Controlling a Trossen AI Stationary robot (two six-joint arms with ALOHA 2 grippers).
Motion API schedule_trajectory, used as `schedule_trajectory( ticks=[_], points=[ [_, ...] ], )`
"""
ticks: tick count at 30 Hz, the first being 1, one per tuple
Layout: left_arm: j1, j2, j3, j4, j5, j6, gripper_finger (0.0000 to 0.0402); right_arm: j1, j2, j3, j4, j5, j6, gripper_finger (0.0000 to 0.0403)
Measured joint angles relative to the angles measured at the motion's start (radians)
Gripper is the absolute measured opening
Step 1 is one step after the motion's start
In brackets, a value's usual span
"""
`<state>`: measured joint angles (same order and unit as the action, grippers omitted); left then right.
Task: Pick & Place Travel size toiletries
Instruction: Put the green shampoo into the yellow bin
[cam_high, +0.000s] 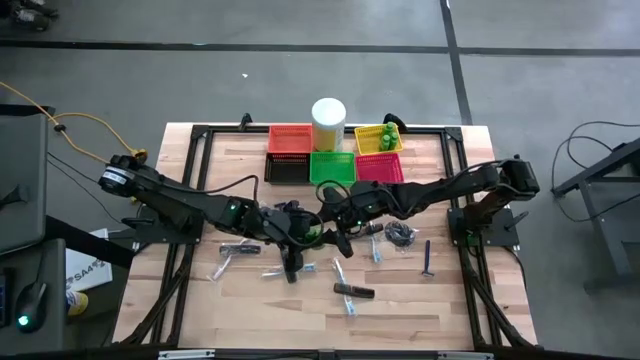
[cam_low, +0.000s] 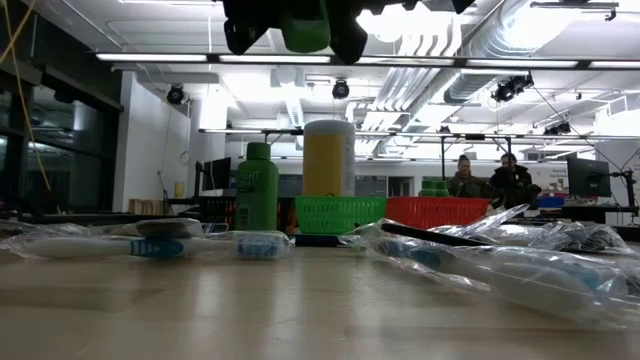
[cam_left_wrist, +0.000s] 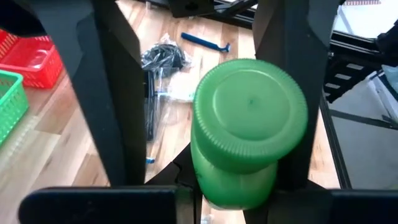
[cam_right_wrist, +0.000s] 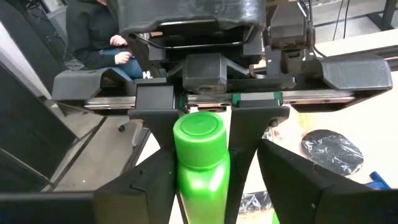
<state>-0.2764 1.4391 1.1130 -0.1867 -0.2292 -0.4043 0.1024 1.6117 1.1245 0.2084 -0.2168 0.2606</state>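
Green plastic bottle (cam_left_wrist: 245, 143) hanging above table centre, left gripper (cam_left_wrist: 205, 155) clamping its body. Right gripper (cam_right_wrist: 205, 186) facing it from 3 o'clock, fingers straddling bottle, apart. Judging: light, rigid, slippery; gripping mid-body below cap.

Left tool (cam_right_wrist: 202, 118) clamped on load mid-table; right tool (cam_high: 335, 215) facing it, fingers apart.

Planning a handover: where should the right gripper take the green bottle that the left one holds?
Take the green bottle by its bare round body, beyond where the left gripper pinches it, coming head-on toward that gripper. The right gripper straddles it there.
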Motion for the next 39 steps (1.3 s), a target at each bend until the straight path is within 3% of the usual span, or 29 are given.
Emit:
schedule_trajectory(
  ticks=[13,19,23,32,39],
  points=[
    [0.002,-0.002,0.002,0.004,-0.004,-0.031,0.0064,-0.005,-0.021,-0.001,-0.002,-0.029,-0.006,0.0092],
    [0.002,-0.002,0.002,0.004,-0.01,-0.039,0.017,-0.005,-0.021,-0.001,-0.009,-0.031,0.0,0.0091],
    [0.002,-0.002,0.002,0.004,-0.01,-0.045,0.0214,-0.006,-0.027,-0.001,-0.033,-0.014,0.0,0.0091],
    [0.003,-0.006,0.002,-0.061,-0.023,-0.058,0.0224,-0.02,-0.048,0.0,-0.146,0.14,0.002,0.0091],
    [0.0,-0.046,0.002,-0.211,-0.032,-0.142,0.0224,-0.078,-0.156,0.002,-0.317,0.385,-0.003,0.009]
  ],
)
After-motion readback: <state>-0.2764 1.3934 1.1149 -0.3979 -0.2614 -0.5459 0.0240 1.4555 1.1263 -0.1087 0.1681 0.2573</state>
